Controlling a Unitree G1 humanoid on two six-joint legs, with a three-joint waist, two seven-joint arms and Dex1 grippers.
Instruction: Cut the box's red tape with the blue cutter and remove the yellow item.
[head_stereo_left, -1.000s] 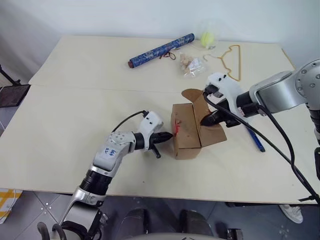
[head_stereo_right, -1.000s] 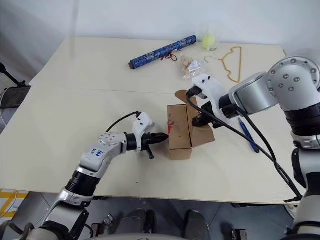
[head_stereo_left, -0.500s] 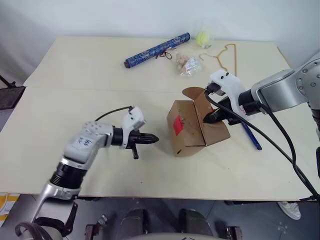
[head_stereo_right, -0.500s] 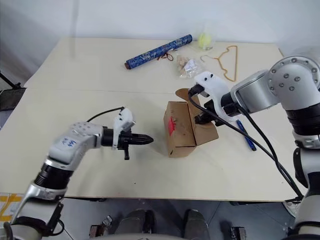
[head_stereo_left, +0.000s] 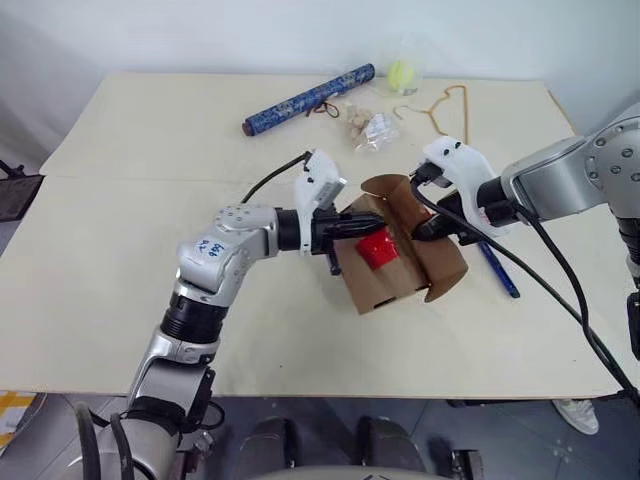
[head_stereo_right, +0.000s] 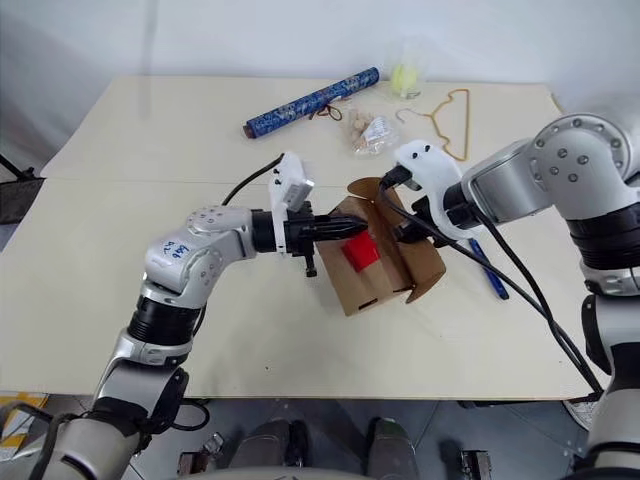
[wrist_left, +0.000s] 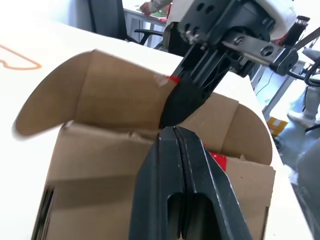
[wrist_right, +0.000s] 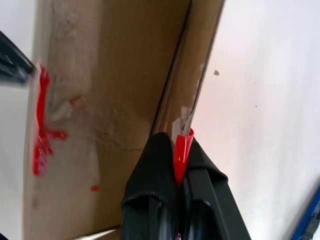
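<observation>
I see the box lying tilted near the middle of the desk, with its brown flaps opened toward the right side. The red tape shows as a bright patch on the face of the box that looks up at the head camera.

My left claw points level toward the right, and its two black fingers are pressed together with nothing between them. Its tip is at the upper edge of the box, just beside the red patch; I think it touches the cardboard, but I cannot tell this for sure. In the left wrist view the clenched fingers stand just before the open flap.

My right claw comes down from the right onto the opened flap. In the right wrist view its fingers are clenched on the edge of the flap, with a red strip of tape pinched between them.

The blue cutter lies on the desk to the right of the box, partly under my right arm, and neither claw touches it.
</observation>
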